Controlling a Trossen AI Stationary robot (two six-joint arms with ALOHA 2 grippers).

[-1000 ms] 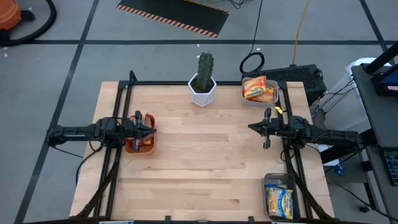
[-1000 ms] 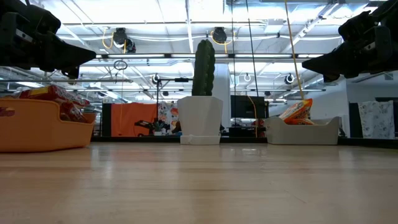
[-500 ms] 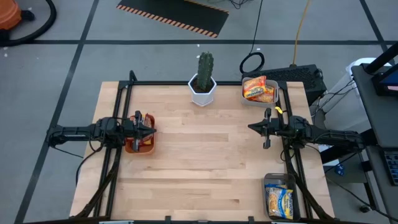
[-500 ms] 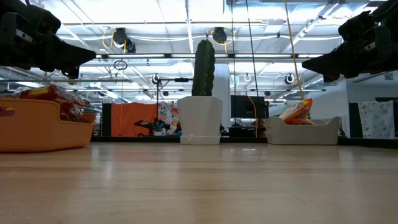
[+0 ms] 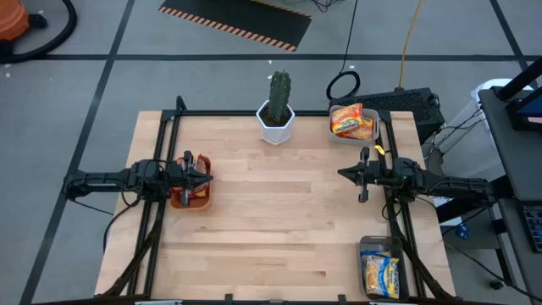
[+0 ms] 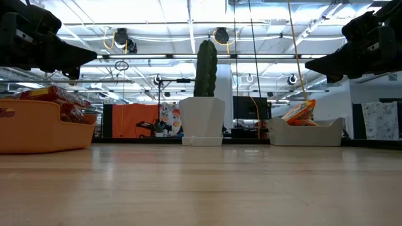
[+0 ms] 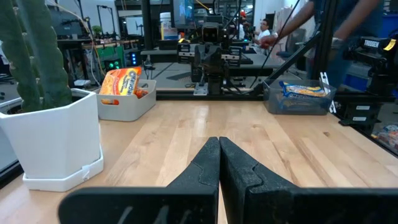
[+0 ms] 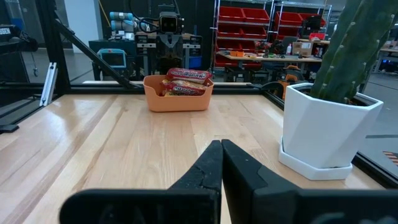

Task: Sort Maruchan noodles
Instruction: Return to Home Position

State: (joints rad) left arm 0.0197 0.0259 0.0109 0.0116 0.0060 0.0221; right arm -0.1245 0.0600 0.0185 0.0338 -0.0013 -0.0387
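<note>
The right gripper [image 8: 221, 150] has its two dark fingers pressed flat together, nothing between them, well above the light wooden counter [image 8: 112, 143]. Straight ahead of it, well apart, stands a small orange plastic bin [image 8: 178, 99]. Red glossy plastic noodle packets [image 8: 188, 76] are piled in that bin, the uppermost above its rim. Directly beyond the bin is the dark left arm [image 8: 169, 28]. Nearer than the bin and off to one side sits a white hexagonal pot [image 8: 326, 127] holding a tall green cactus [image 8: 356, 50]. Far behind the bin, metal shelves carry red storage crates [image 8: 249, 15].
</note>
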